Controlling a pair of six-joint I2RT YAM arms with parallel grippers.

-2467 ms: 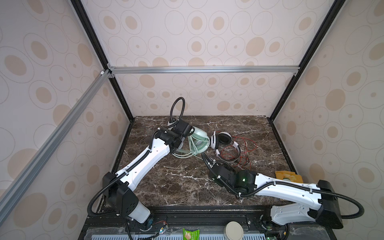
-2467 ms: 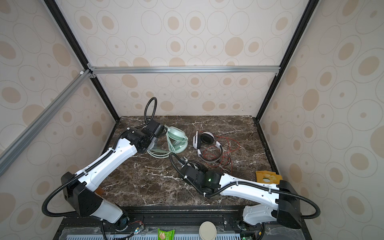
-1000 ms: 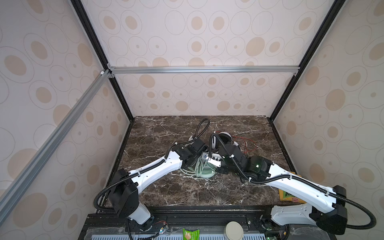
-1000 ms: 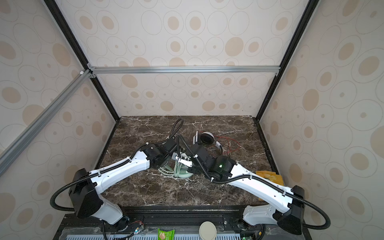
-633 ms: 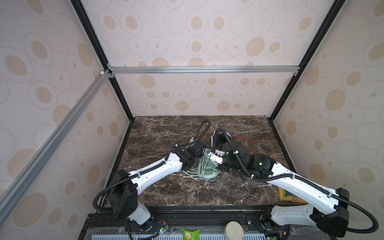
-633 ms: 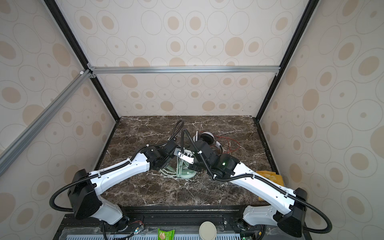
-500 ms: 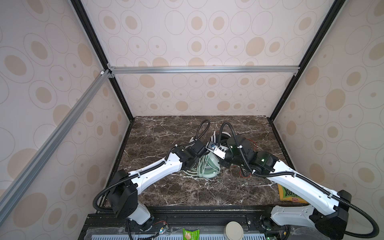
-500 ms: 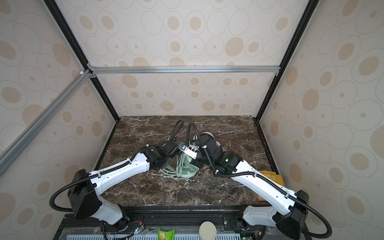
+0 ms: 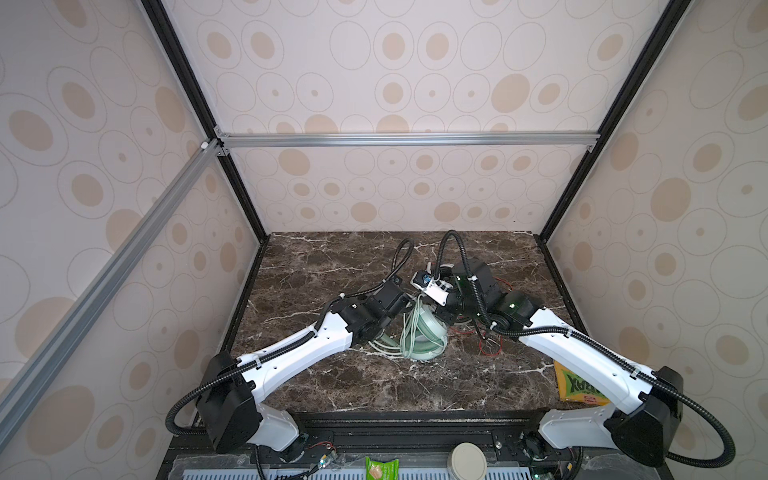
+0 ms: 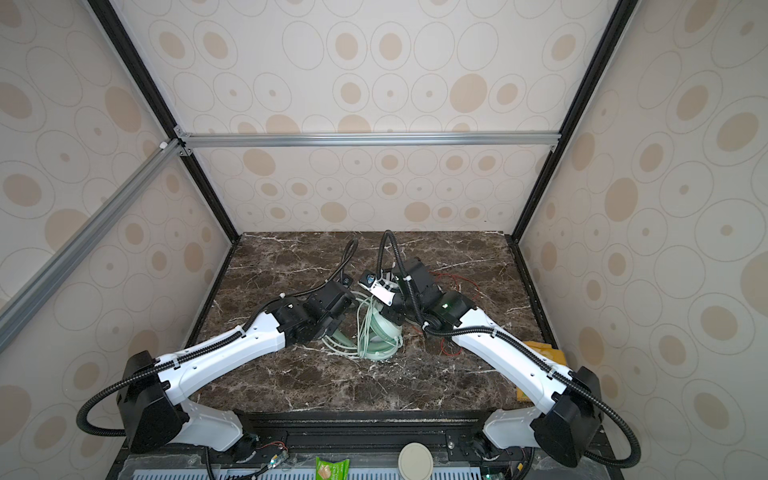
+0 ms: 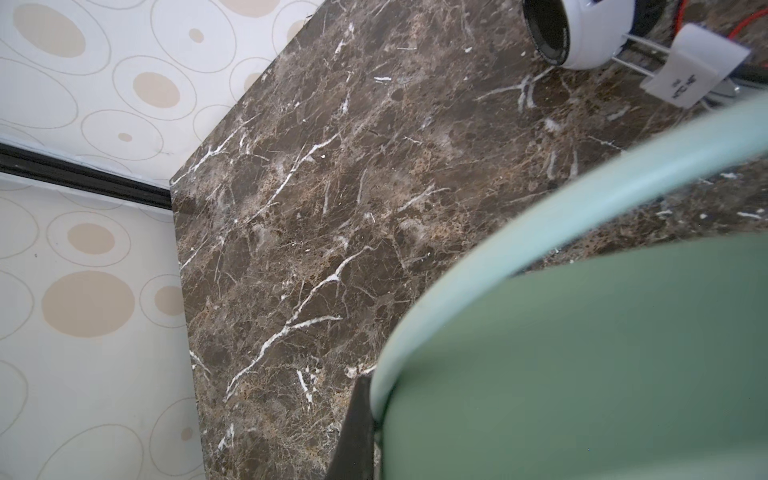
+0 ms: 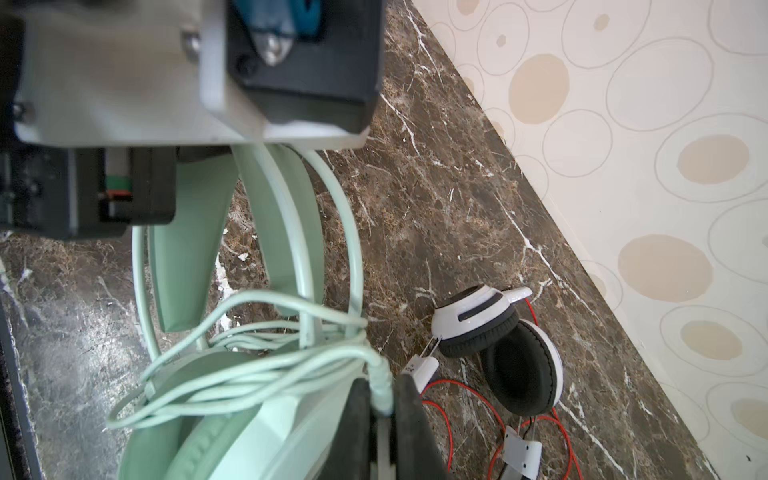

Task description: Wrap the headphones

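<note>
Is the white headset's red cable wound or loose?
Loose: the red cable lies in open loops on the table beside the white headset.

left end effector (image 9: 406, 308) clamped, right end effector (image 12: 383, 417) clamped

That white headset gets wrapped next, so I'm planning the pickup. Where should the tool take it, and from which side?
Likely the earcup of the white headset, from above. It appears to stand on its rim, so white shell and black pad offer two opposing faces for the tool. The wire headband looks too thin, and the red cable loops beside it could snag.
</note>
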